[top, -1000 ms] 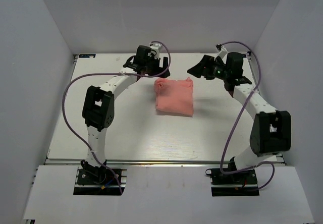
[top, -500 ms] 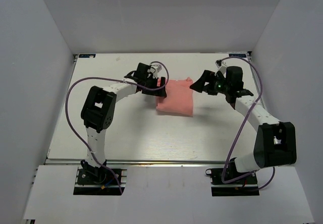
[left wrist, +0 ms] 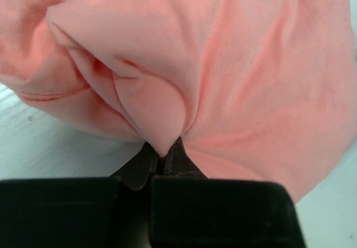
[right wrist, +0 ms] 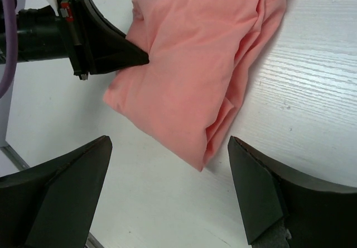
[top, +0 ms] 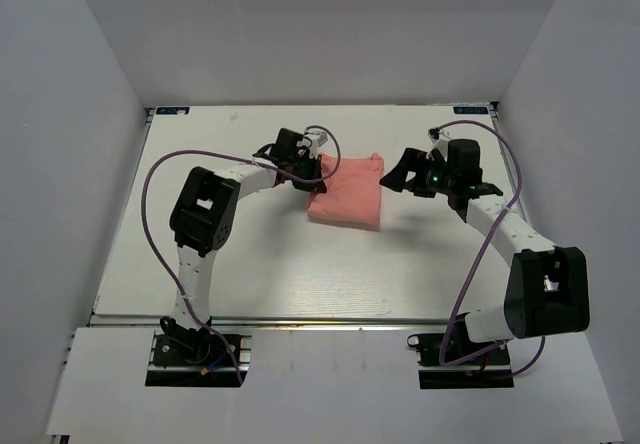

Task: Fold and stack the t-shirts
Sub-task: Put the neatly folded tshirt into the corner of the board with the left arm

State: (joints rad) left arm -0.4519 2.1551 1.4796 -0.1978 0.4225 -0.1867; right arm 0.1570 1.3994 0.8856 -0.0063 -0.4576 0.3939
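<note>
The salmon-pink t-shirt [top: 348,196] lies folded into a small rectangle on the white table, far of centre. My left gripper [top: 311,175] is at its far-left edge, shut on a pinched fold of the fabric [left wrist: 159,111]; in the left wrist view its black tips [left wrist: 164,154] meet around that fold. In the right wrist view the same gripper [right wrist: 145,58] shows as a black wedge pressed into the cloth [right wrist: 189,52]. My right gripper [top: 396,176] hovers open by the shirt's far-right corner. Its wide-apart fingers [right wrist: 256,192] hover beside the shirt's right edge, holding nothing.
White walls enclose the table [top: 250,264] on the left, the right and the far side. Purple cables [top: 150,179] loop out from both arms. The arm bases stand at the near edge.
My left gripper came down to the shirt's far-left edge and shut on a fold of it. The right gripper sank lower and nearer to the shirt's right corner, staying open.
</note>
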